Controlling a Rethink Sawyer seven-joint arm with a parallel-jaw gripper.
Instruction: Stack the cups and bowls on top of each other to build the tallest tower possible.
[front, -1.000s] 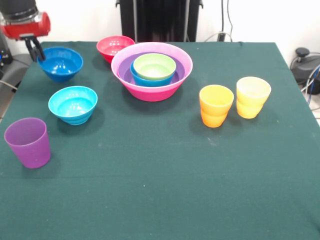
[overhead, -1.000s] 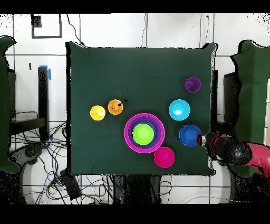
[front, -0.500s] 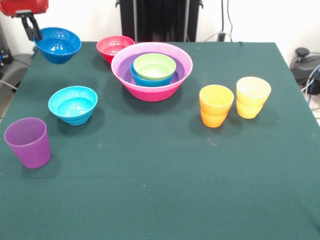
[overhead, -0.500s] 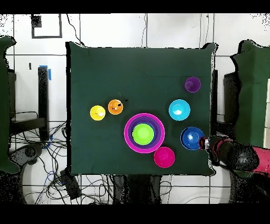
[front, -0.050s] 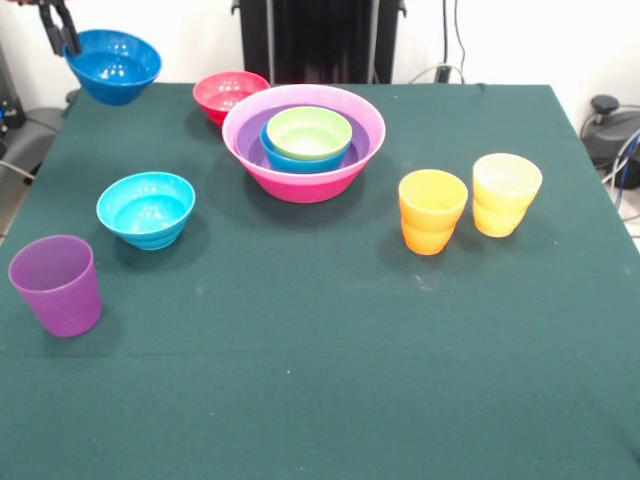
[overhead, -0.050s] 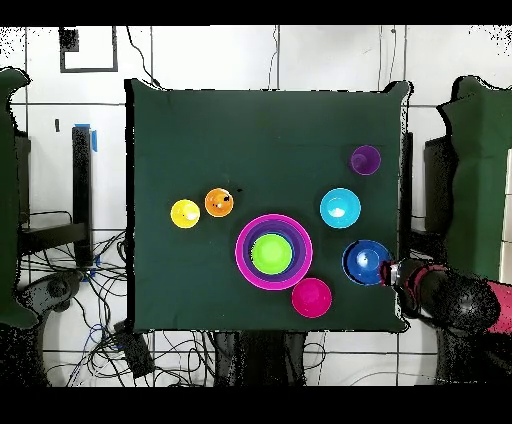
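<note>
Pincer (front, -0.050s: 62, 38) clamped on dark blue bowl's (front, -0.050s: 112, 66) rim, aloft; no legible writing.

Arm shows as a thick rounded link in the overhead view, black casing nearest the end effector (overhead, -0.050s: 388, 268), switching to red further back toward the frame edge. Black section looks bulbous, like a wrist joint housing, matte finish. Small red tip where the black housing meets the end effector. In the front view only the end effector (front, -0.050s: 58, 30) shows: two thin, dark, near-black fingers (front, -0.050s: 66, 32), slim and straight, coming in at the top left corner. Can't make out cables, screws or markings.
</note>
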